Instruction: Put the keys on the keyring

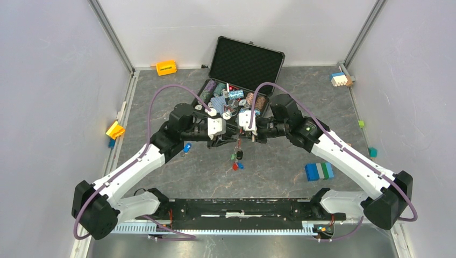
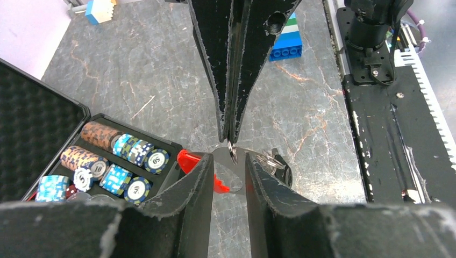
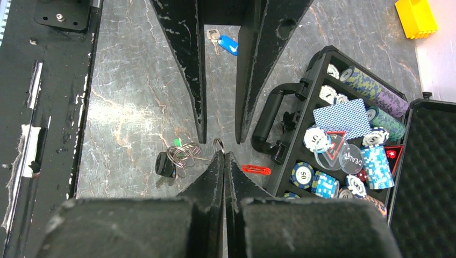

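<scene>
Gripping the thin metal keyring with red fob (image 3: 218, 144), the right claw (image 3: 223, 155) was clenched, left claw (image 2: 228, 161) slightly open opposite. Next, likely: left claw taking coloured-capped metal keys (image 3: 176, 156) above the marbled grey worktop (image 3: 134, 107).

At frame centre, the right gripper (image 2: 230, 135) hangs from the top edge, tips pinched on the keyring (image 2: 233, 154); the left gripper (image 2: 229, 161) stands parted just below.

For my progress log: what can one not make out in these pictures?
1. Top view: the keys are too small to count.
2. Left wrist view: a finger of the left hand hides part of the red fob.
3. Right wrist view: the right hand covers the keyring's lower part.
</scene>
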`<state>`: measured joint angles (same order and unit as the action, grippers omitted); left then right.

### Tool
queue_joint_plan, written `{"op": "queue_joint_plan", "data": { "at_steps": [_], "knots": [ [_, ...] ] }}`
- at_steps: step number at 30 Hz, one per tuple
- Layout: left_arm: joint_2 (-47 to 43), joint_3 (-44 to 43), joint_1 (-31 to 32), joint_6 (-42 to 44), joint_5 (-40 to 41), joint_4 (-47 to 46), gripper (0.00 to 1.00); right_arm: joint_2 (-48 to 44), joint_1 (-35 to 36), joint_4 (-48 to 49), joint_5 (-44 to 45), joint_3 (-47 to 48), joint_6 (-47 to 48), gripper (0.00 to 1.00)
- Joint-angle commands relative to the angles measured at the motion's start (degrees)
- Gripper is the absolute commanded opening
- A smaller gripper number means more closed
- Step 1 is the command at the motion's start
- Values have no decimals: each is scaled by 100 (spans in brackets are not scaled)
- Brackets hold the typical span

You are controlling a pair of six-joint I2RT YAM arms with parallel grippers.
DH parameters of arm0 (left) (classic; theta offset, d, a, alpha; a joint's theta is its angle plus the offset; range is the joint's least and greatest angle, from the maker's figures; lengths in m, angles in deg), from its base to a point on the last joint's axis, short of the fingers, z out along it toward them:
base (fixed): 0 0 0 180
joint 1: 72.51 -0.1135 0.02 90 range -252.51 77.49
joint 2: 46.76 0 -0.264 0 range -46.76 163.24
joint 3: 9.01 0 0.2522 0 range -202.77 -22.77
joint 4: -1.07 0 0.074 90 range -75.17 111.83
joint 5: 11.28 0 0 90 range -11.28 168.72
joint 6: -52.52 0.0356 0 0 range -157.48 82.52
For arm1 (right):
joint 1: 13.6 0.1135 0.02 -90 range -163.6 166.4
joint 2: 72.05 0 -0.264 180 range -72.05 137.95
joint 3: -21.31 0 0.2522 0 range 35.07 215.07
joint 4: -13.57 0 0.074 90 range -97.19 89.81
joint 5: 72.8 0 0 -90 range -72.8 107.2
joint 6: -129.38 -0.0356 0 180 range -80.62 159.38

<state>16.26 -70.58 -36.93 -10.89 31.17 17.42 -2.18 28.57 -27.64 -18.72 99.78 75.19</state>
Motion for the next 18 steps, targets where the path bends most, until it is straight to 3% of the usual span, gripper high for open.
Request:
{"op": "queue_joint_plan", "data": {
  "at_steps": [1, 13, 18],
  "knots": [
    [97, -108, 72, -228, -220, -239, 33, -45, 27, 375, -87, 264, -140, 0],
    [298, -169, 151, -355, -224, -486, 18, 17, 25, 397, -162, 219, -171, 0],
    [295, -146, 161, -366, -170, -512, 2, -25, 22, 422, -139, 169, -150, 0]
  ]
}}
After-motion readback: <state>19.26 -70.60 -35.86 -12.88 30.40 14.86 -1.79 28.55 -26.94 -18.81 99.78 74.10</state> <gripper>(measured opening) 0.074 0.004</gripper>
